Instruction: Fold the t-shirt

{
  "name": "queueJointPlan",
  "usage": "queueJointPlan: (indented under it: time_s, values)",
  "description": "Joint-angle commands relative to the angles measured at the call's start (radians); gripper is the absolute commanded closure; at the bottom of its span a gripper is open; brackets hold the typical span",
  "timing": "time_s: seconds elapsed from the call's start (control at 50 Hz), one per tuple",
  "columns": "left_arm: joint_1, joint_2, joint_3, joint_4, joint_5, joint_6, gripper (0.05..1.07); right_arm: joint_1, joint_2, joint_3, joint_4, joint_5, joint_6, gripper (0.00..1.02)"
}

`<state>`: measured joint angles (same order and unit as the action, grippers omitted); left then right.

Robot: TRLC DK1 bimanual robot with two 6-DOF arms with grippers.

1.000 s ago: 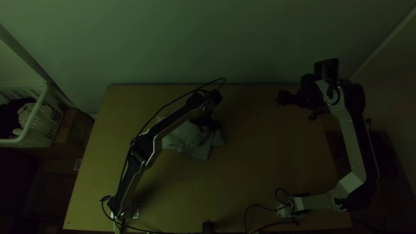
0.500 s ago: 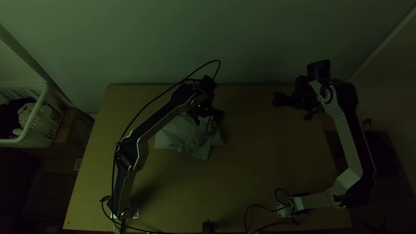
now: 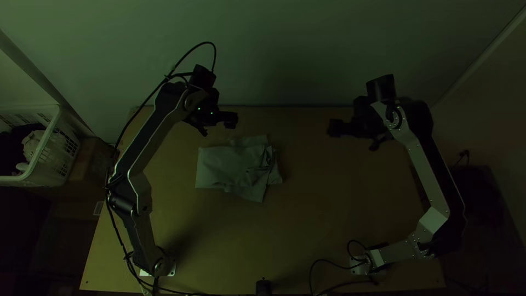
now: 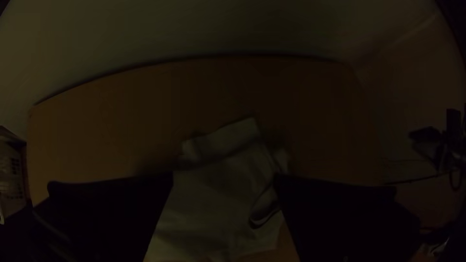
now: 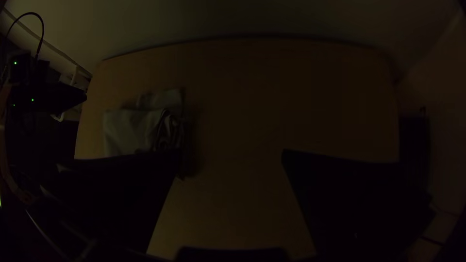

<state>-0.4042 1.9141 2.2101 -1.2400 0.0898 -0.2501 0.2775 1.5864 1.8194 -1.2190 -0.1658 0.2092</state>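
T-shirt (image 3: pixel 222 164), pale grey and made of soft cloth, lies on the light wooden table (image 3: pixel 329 219), left of the middle in the top view. It is folded up in a small, messy pile. Its left part is quite flat and smooth. Its right part is full of wrinkles, with dark lines in them. A little flap (image 3: pixel 255 141) pokes out on the far side, and a corner (image 3: pixel 255 193) pokes out on the near side.

The left pincer (image 3: pixel 217 126), with two wide flat black fingers, is up near the far side of the t-shirt. Its fingers are wide apart and it has hold of nothing. The right pincer (image 3: pixel 353 139) has the same kind of black fingers. It is well apart from the t-shirt, over on the right. Its fingers are wide apart too, with nothing between them.

A white plastic basket (image 3: pixel 44 143) with holes in its sides stands beside the table, with clothes (image 3: pixel 32 143) in it.
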Motion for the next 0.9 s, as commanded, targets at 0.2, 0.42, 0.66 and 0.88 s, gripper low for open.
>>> queueJointPlan:
  time_s: [0.2,0.42,0.66,0.88]
  values:
    - [0.110,-0.219,-0.150,-0.036,0.001,0.026,0.09,0.084,0.083,0.093,0.001,-0.005,0.058,0.05]
    - [0.197,-0.310,-0.247,-0.035,0.001,0.034,0.09,0.235,0.198,0.207,-0.022,0.066,0.042,0.05]
    - [0.265,-0.398,-0.385,0.007,0.008,0.051,0.09,0.404,0.350,0.343,-0.070,0.158,0.033,0.05]
    - [0.298,-0.469,-0.497,0.059,0.018,0.045,0.09,0.529,0.489,0.394,-0.070,0.249,0.006,0.05]
